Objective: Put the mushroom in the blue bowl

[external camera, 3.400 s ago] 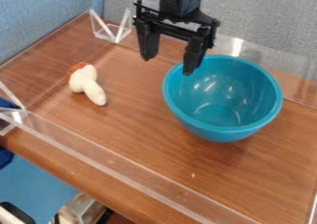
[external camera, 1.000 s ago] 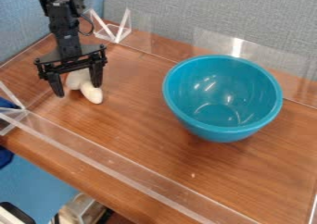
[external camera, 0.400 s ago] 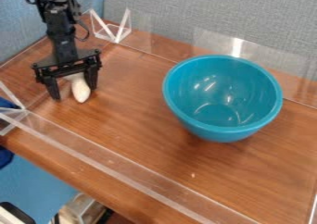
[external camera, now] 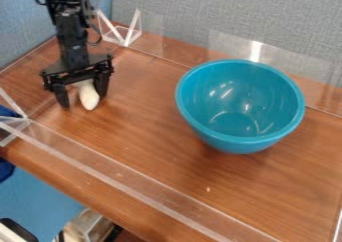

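Mushroom [external camera: 88,96]: we find it on the wooden table [external camera: 181,166], at the left of the view, between the fingers of the claw [external camera: 82,101]. The claw points down over it, fingers set wide. We cannot tell whether either finger touches it. We note the blue bowl [external camera: 241,107] upright on the table, well apart, at the right.

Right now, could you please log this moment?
black gripper: open, around mushroom | small cream-white mushroom: on table | round teal-blue bowl: right
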`<state>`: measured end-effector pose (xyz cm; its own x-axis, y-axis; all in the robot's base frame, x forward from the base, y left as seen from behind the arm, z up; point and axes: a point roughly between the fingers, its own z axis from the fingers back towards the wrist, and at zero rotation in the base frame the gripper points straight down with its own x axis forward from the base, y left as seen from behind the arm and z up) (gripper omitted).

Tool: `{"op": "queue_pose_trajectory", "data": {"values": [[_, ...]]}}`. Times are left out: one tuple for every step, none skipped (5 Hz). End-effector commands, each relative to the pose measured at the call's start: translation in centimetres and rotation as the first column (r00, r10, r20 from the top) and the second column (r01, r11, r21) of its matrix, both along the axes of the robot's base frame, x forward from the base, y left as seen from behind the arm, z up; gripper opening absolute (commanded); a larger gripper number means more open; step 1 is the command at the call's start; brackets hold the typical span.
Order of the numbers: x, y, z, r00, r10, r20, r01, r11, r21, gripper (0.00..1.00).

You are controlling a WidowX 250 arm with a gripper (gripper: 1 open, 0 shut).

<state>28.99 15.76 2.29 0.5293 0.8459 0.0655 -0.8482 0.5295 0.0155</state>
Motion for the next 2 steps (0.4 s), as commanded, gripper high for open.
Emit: {"op": "queue_pose_trajectory", "data": {"values": [[0.45, -1.23, 1.35, 0.999, -0.005, 0.032, 0.005, 1.0, 0.022, 1.0], [0.72, -1.12, 1.36, 0.999, -0.023, 0.026, 0.023, 1.0, 0.021, 1.0]]}}
